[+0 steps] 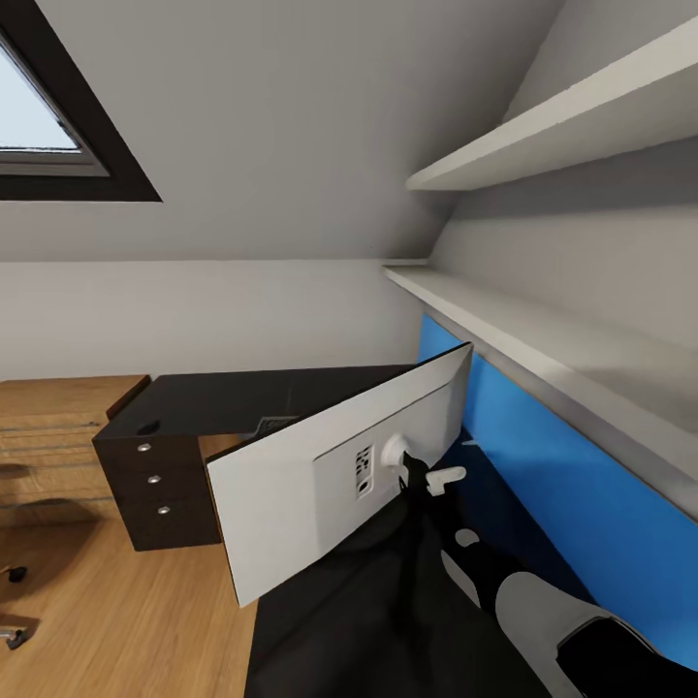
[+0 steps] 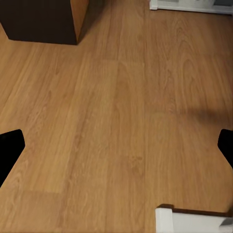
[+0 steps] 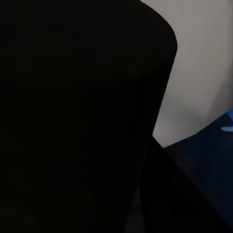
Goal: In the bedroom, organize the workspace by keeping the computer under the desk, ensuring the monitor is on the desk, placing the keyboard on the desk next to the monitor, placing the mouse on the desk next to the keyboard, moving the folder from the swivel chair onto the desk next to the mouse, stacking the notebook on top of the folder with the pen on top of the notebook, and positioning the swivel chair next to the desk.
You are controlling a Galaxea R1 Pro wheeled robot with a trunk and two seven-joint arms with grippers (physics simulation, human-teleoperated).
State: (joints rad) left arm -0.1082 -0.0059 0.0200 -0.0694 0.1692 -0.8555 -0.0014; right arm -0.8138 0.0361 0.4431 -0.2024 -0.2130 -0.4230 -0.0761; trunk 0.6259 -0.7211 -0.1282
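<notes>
At the 3 and 9 o'clock edges of the left wrist view, the two black fingertips [image 2: 9, 148] of the left gripper [image 2: 116, 150] stand wide apart, jaws open and holding nothing, pointing down at the wood plank floor [image 2: 121, 111]. A dark cabinet corner [image 2: 41, 22] sits at 11 o'clock and a white edge [image 2: 191, 221] at 5 o'clock.

The right wrist view is mostly covered by a black surface close to the lens, with the monitor's pale back [image 3: 194, 87] at 2 o'clock; the state of the right jaws cannot be told.

In the head view, the right arm [image 1: 543, 606] enters from 5 o'clock and reaches toward the centre, where its black forward part meets the stand mount on the back of the monitor [image 1: 291, 485]. The monitor is tilted, white back toward the camera, over the black desk [image 1: 242, 399]. The desk's drawer unit [image 1: 155, 485] with three round silver knobs stands at 8 o'clock. A blue panel [image 1: 553, 465] runs under the lower white shelf [image 1: 543, 339] from 3 to 4 o'clock. A chrome castor part [image 1: 14, 635] shows at 8 o'clock on the floor.
</notes>
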